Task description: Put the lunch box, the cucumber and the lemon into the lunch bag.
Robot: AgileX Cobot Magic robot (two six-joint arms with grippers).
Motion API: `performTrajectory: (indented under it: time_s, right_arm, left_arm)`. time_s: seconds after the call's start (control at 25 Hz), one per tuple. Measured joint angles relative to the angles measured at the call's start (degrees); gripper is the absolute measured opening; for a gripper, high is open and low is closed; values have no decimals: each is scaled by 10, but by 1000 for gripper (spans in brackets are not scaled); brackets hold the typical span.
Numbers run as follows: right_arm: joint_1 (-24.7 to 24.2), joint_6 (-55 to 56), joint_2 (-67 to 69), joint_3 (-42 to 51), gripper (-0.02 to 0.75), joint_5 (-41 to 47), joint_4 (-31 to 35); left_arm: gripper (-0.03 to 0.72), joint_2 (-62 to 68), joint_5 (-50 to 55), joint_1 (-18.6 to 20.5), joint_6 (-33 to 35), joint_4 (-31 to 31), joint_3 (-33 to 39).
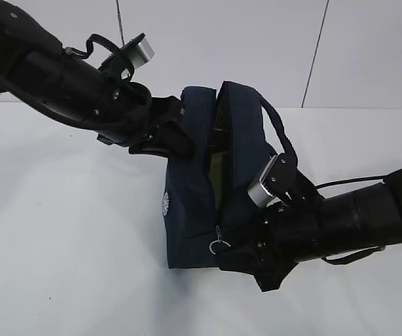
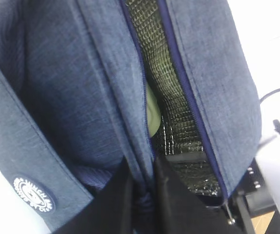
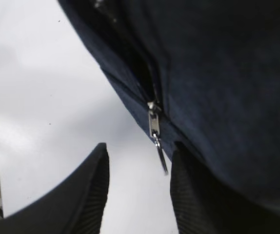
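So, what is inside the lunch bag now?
Through the lunch bag's open zipper, the left wrist view shows silver lining and a pale green edge, probably the lunch box. The fabric hides whether the cucumber and lemon are inside.

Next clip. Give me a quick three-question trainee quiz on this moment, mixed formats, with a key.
1. True or false: the lunch bag stands with its zipper fully closed.
2. Multiple choice: in the right wrist view, where does the zipper pull hang relative to the right gripper?
A. clamped between shut jaws
B. in the gap of open jaws, above the tips
C. out of sight
3. Fill in: through the opening, the left wrist view shows a silvery lining and a pale ____ edge, likely the lunch box lid.

Key: 1 false; 2 B; 3 green.
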Motion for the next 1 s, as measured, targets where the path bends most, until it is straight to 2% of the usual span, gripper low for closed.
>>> performTrajectory:
  time_s: [0.28, 0.52, 1.0]
  right_arm:
    - [0, -3, 26, -9, 346, 14, 4]
    - [0, -3, 26, -9, 346, 67, 3]
    - [0, 26, 26, -9, 346, 43, 12]
  left_arm:
    - [36, 0, 0, 0, 0, 0, 0]
    - [36, 0, 0, 0, 0, -1, 0]
    - [36, 0, 0, 0, 0, -1, 0]
